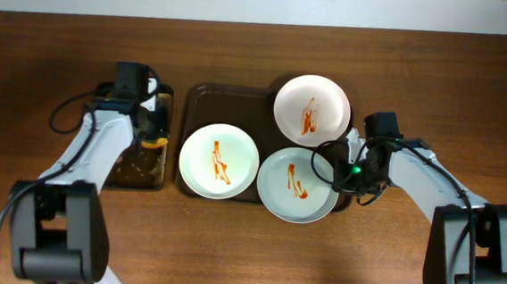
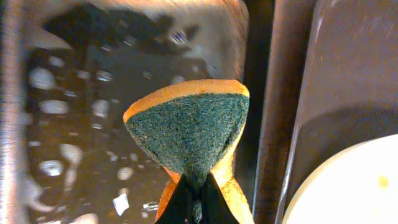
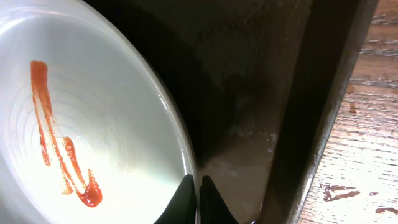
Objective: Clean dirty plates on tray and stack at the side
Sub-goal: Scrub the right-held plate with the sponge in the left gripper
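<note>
Three white plates with orange-red sauce streaks lie on the dark brown tray (image 1: 205, 96): one at front left (image 1: 219, 161), one at front right (image 1: 297, 184), one at the back right (image 1: 312, 109). My right gripper (image 3: 198, 193) is shut on the right rim of the front right plate (image 3: 93, 124), one finger inside it and one outside; it shows at the tray's right side in the overhead view (image 1: 346, 166). My left gripper (image 2: 198, 198) is shut on an orange sponge with a green scouring face (image 2: 189, 127), above the black tray (image 1: 135, 165) of soapy water.
The narrow black tray (image 2: 68, 112) stands left of the brown tray, close beside it. A plate rim (image 2: 348, 186) shows at the lower right of the left wrist view. Wood table (image 1: 245, 258) lies all round; wet marks (image 3: 339, 190) dot it right of the tray.
</note>
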### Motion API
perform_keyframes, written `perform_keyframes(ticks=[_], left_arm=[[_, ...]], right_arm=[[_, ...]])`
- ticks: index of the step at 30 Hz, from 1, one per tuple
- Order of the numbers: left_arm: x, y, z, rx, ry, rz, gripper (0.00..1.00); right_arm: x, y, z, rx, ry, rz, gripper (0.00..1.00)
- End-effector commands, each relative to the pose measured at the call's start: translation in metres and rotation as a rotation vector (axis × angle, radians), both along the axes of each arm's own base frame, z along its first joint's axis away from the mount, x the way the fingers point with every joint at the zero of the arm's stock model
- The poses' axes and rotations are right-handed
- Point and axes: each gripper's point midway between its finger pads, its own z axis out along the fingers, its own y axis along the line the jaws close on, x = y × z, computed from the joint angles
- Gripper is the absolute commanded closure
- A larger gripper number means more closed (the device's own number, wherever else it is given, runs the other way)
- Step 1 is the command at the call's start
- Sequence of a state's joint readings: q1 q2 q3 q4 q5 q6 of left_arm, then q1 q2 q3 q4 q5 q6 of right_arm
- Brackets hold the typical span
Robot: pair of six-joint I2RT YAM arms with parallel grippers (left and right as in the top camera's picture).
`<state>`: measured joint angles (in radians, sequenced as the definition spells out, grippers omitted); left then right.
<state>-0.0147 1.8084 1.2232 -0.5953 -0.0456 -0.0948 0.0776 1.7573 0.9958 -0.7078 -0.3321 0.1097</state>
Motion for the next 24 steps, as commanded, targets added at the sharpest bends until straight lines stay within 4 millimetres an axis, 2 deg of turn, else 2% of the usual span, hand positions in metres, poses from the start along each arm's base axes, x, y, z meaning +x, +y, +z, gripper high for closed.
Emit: perform_keyframes(ticks=[1, 9, 17, 20, 24], left_arm=[[0.0, -0.009, -0.014, 0.009, 0.027, -0.017, 1.0], [0.004, -0.042, -0.012, -0.009, 0.003, -0.094, 1.0], [0.009, -0.044, -0.007, -0.004, -0.021, -0.098, 1.0], [0.017, -0.04, 0.01, 0.013, -0.066, -0.105, 1.0], [0.029, -0.046, 0.056, 0.014, -0.173, -0.133, 1.0]], right_arm=[[-0.002, -0.003, -0.003, -0.031, 0.014, -0.002, 0.96], [-0.002, -0.003, -0.003, -0.031, 0.014, -0.002, 0.96], [-0.002, -0.003, -0.003, -0.031, 0.014, -0.002, 0.96], [-0.002, -0.003, -0.003, -0.031, 0.014, -0.002, 0.96], [-0.002, -0.003, -0.003, -0.031, 0.014, -0.002, 0.96]])
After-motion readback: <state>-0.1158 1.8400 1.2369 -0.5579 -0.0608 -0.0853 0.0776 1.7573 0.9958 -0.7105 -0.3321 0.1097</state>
